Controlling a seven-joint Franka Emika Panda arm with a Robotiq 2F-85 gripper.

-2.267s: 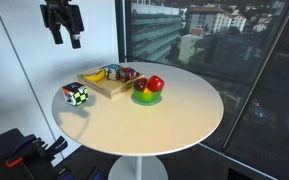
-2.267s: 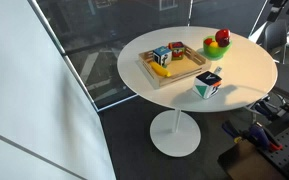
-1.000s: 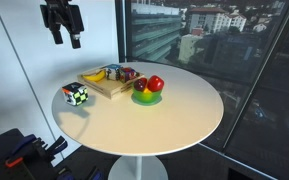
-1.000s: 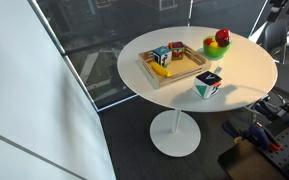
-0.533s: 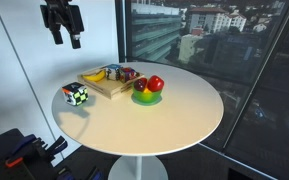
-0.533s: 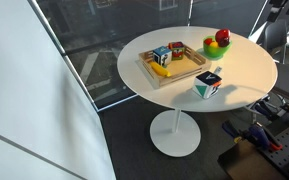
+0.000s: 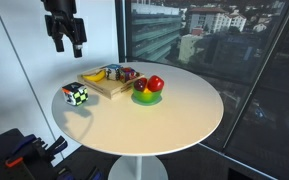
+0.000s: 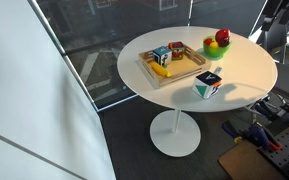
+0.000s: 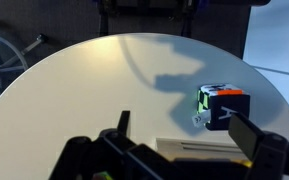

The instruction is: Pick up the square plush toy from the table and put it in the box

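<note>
The square plush toy (image 7: 76, 95), a patchwork cube of black, white and green, sits on the round white table (image 7: 174, 115) near its edge. It also shows in the other exterior view (image 8: 208, 84) and in the wrist view (image 9: 220, 107). The box (image 7: 104, 86), a shallow light-wood tray, lies beside it and holds several small toys; it also shows in an exterior view (image 8: 174, 69). My gripper (image 7: 67, 45) hangs high above the table edge, over the toy, open and empty. In the wrist view its fingers (image 9: 179, 135) frame the toy from above.
A round green bowl (image 7: 147, 97) with red fruit-like objects stands next to the box, also seen in an exterior view (image 8: 216, 47). A glass wall runs behind the table. Dark equipment sits on the floor (image 7: 19, 150) beside the table.
My gripper has shifted slightly towards the table and a little down. The toy, box and bowl have not moved.
</note>
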